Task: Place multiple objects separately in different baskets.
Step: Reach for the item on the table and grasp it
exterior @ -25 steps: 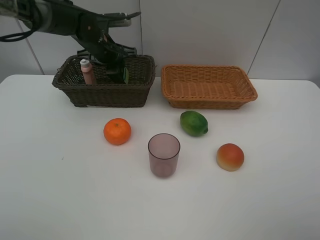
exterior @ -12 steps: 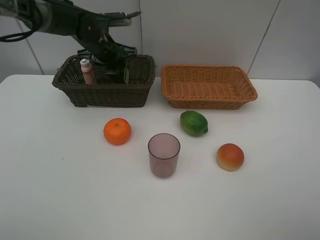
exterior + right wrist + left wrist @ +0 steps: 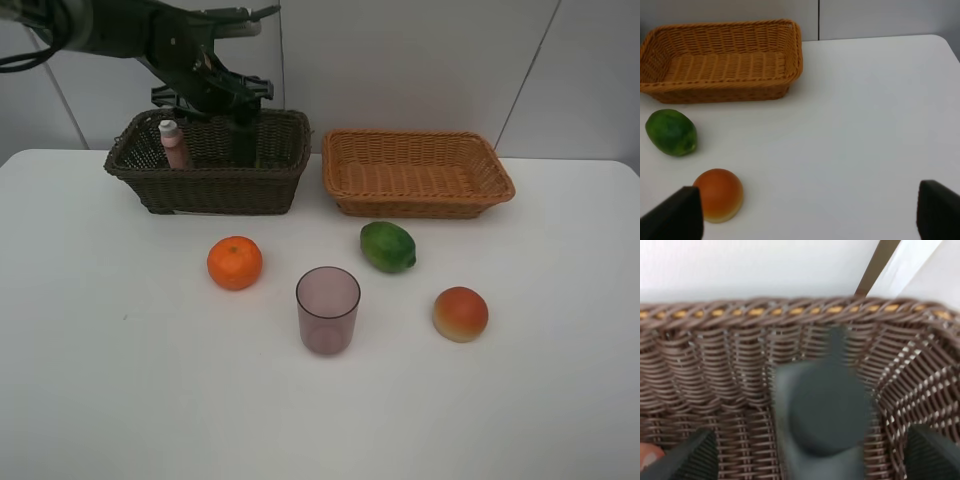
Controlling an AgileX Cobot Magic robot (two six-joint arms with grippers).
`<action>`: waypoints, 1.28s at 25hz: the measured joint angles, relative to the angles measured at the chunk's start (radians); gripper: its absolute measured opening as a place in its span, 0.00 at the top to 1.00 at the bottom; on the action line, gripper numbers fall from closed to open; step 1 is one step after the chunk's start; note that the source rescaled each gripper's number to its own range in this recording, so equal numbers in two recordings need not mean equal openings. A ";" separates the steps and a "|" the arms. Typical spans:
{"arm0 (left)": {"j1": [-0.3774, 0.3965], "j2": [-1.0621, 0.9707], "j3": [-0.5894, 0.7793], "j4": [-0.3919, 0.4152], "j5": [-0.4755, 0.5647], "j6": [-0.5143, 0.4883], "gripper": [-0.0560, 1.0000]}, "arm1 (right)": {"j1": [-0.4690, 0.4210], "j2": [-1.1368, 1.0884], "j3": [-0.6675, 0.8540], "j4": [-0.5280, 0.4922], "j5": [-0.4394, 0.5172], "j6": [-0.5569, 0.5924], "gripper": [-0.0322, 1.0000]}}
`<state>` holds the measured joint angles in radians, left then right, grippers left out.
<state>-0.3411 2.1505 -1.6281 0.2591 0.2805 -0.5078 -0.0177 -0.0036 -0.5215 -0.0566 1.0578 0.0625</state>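
Left arm [image 3: 120,35]: seen at 11 o'clock of high view. Built of dark grey to black rounded links; one lighter grey cylindrical section set nearer wrist end. Joint housings bulky, edges softened. Black cable [image 3: 25,68] looped beside arm at 10 o'clock edge of view. Small pale bracket [image 3: 238,17] fitted atop wrist end.

Left jaws: dark grey, blunt tips, blurred in left wrist view.

Right jaws: matt black, blocky, blunt-ended tips, shown in right wrist view.

Screws, markings: too small to be made out.
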 joint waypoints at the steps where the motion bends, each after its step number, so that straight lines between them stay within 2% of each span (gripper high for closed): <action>1: 0.000 -0.012 0.000 0.000 0.005 0.000 0.04 | 0.000 0.000 0.000 0.000 0.000 0.000 0.21; 6: -0.013 -0.071 0.000 0.000 0.096 0.004 0.04 | 0.000 0.000 0.000 0.000 0.000 0.000 0.21; 9: -0.039 -0.103 0.000 0.000 0.177 0.046 0.04 | 0.000 0.000 0.000 0.000 0.000 0.000 0.21; 16: -0.125 -0.142 -0.001 -0.050 0.397 0.216 0.04 | 0.000 0.000 0.000 0.000 0.000 0.000 0.21; 23: -0.223 -0.149 -0.002 -0.127 0.610 0.484 0.04 | 0.000 0.000 0.000 0.000 0.000 0.001 0.21; 27: -0.272 -0.158 -0.002 -0.149 0.667 0.588 0.04 | 0.000 0.000 0.000 0.000 0.000 0.001 0.21; 32: -0.330 -0.162 -0.002 -0.154 0.697 0.621 0.04 | 0.000 0.000 0.000 0.000 0.000 0.001 0.21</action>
<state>-0.6712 1.9888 -1.6304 0.1048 0.9778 0.1130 -0.0177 -0.0036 -0.5215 -0.0566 1.0578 0.0634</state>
